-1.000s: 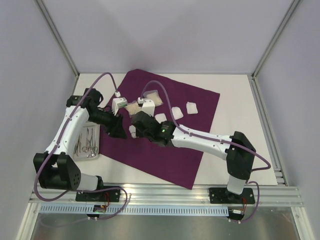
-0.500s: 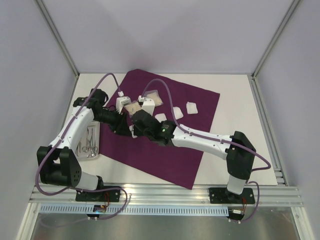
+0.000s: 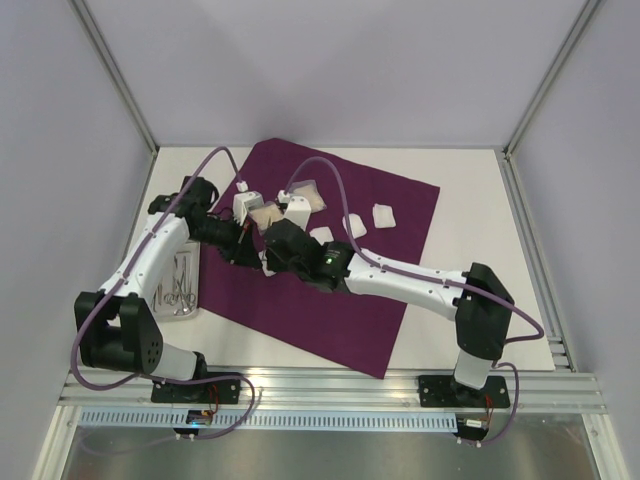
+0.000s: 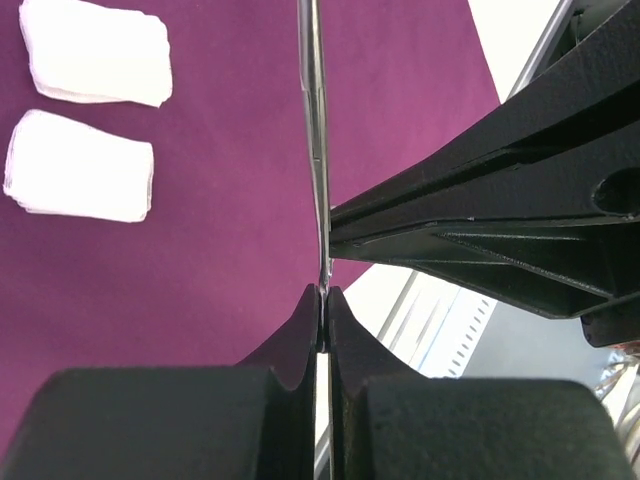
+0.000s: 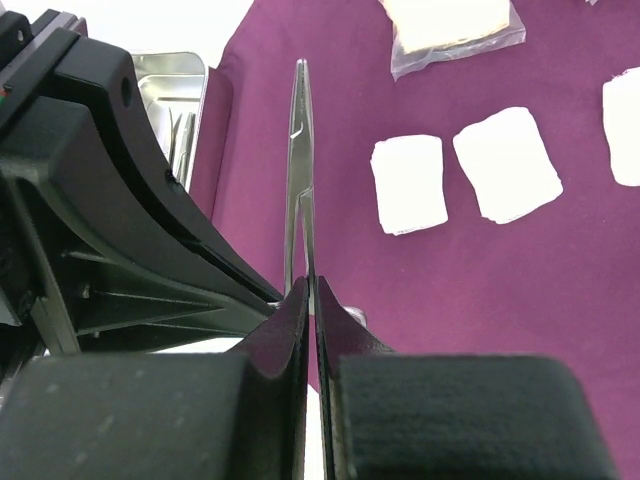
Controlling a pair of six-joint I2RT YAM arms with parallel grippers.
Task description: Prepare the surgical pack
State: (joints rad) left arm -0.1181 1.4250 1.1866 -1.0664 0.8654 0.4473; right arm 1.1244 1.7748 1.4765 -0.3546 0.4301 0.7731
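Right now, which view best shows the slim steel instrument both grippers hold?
Right wrist: the slim steel instrument shows its shanks and tip. Left wrist shows only its thin edge; the top view hides it between the arms.

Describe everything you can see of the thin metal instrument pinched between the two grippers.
The metal instrument is slim, shiny steel, seen edge-on: two thin arms lie close together and taper to a pointed tip. The right gripper and the left gripper each have their fingers shut on it, close beside each other. The purple surgical pack lies behind it. The instrument is held clear of the cloth.
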